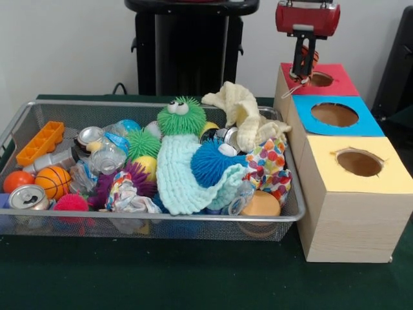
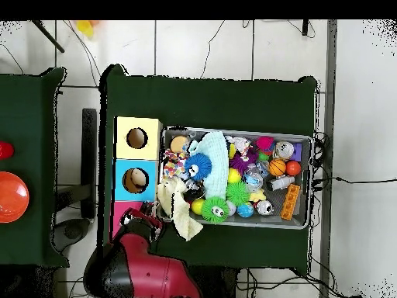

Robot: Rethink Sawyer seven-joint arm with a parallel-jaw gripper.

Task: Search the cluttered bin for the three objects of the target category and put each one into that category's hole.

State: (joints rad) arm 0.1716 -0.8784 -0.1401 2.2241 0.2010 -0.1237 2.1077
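The bin (image 1: 39, 113), a wire mesh tray crowded with toys, is sitting on the green table (image 1: 193, 278) just beside a row of three wooden boxes with holes in their coloured tops: a yellow one (image 1: 359, 163), a blue one (image 1: 334, 114) and a red one (image 1: 321, 79). The gripper (image 1: 301, 72) is hanging over the red box's edge, just short of the hole, and something small and orange-striped is showing between the fingers (image 1: 306, 64); they are standing close together, seemingly clamped on it, though what the thing is cannot be made out. Holding it right beside the opening suggests it is being lined up to drop straight in, so the red hole is probably the target category's. In the bin, spiky balls are lying among the clutter: a green one with eyes (image 1: 181, 116), a blue one (image 1: 211, 163) and a smaller green one (image 1: 143, 143). A pale blue knitted cloth (image 1: 181, 177) is draping over the middle, a cream cloth (image 1: 242, 110) is hanging over the bin's edge toward the boxes, and a small basketball (image 1: 53, 181), an orange ball (image 1: 17, 180), a drinks can (image 1: 27, 196) and an orange block (image 1: 40, 143) are resting at the far end from the boxes. The cloths are likely hiding other pieces, so any further search may call for shifting them aside.
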